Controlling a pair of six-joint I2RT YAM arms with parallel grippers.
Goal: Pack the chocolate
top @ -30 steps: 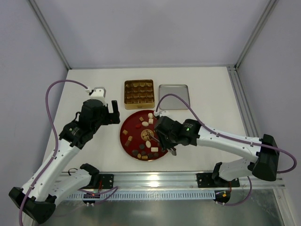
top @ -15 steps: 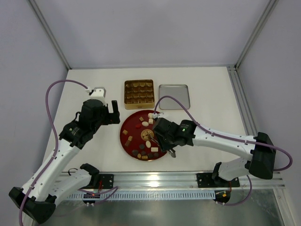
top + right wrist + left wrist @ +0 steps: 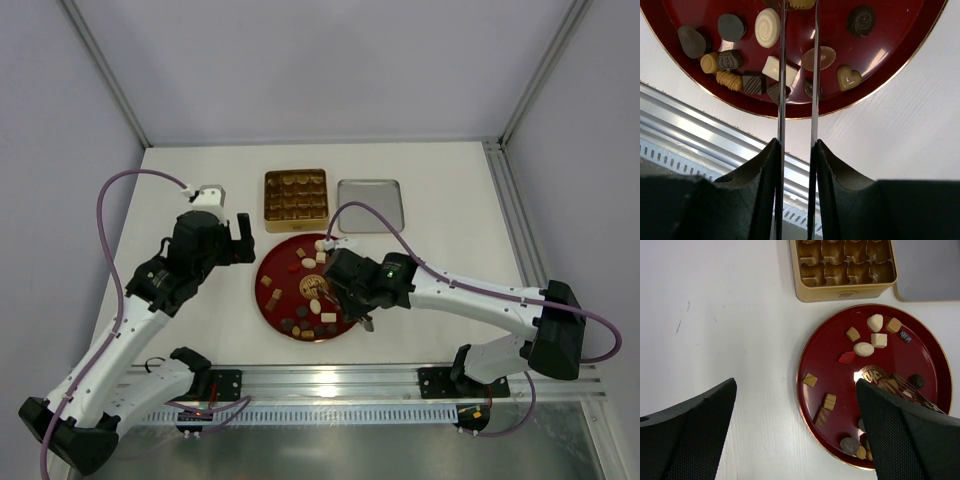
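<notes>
The chocolate (image 3: 768, 27) lies loose on the red plate (image 3: 837, 380), bunched tightest at the plate's near rim. The right gripper (image 3: 799, 10) reaches over the plate's middle with its thin blades set close together, but their tips run out of view, so whether they clamp a piece cannot be told. Small, rounded pieces can squirt from such narrow blades or push a touching neighbour over the rim, and the left gripper (image 3: 796, 385), fully released just left of the plate, can knock it if swung.

Small chocolate pieces (image 3: 863, 348), dark brown, caramel tan and cream white, lie loose and scattered on the red round plate (image 3: 822, 347).
</notes>
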